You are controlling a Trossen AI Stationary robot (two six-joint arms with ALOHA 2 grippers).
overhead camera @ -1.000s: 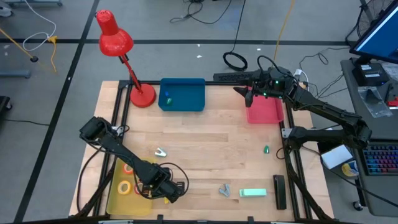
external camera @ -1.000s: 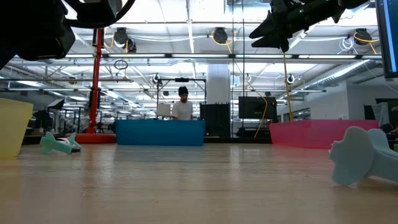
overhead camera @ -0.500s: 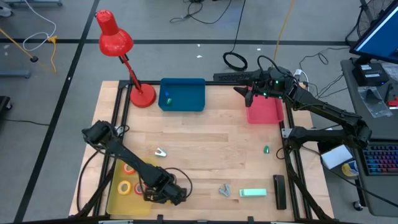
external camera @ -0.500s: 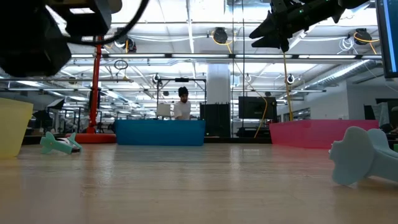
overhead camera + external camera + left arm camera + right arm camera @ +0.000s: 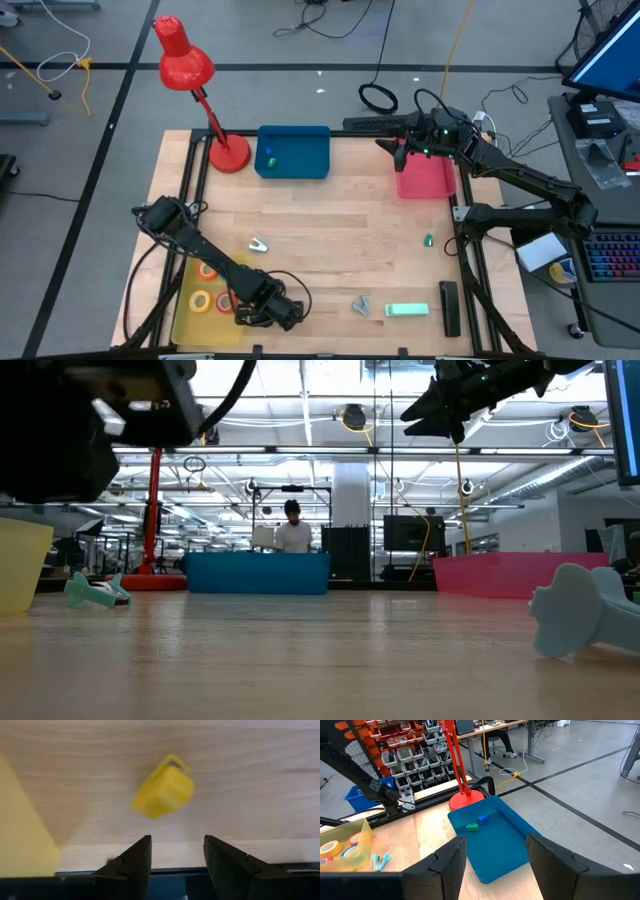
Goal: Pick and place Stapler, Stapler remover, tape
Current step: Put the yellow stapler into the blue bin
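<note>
The tape rolls lie in the yellow tray point(image 5: 188, 300) at the table's near left: an orange roll point(image 5: 207, 270), a yellow roll point(image 5: 200, 300) and a red roll point(image 5: 225, 303). I cannot make out the blue roll there. My left gripper point(image 5: 270, 312) point(image 5: 175, 840) is open, just right of that tray near the table's near edge. It hovers over a small yellow block point(image 5: 162, 792) lying on the wood. A mint stapler point(image 5: 406, 311) and a grey-blue staple remover point(image 5: 360, 305) lie near the near edge. My right gripper point(image 5: 398, 152) point(image 5: 495, 845) is open, high over the pink tray point(image 5: 425, 178).
A blue tray point(image 5: 293, 152) at the far edge holds small green and blue bits point(image 5: 476, 822). A red lamp point(image 5: 228, 152) stands far left. A teal remover-like piece point(image 5: 258, 243), a small green bit point(image 5: 428, 240) and a black bar point(image 5: 448, 305) lie on the wood.
My left gripper has moved a little toward the table's near edge, beside the yellow tray.
</note>
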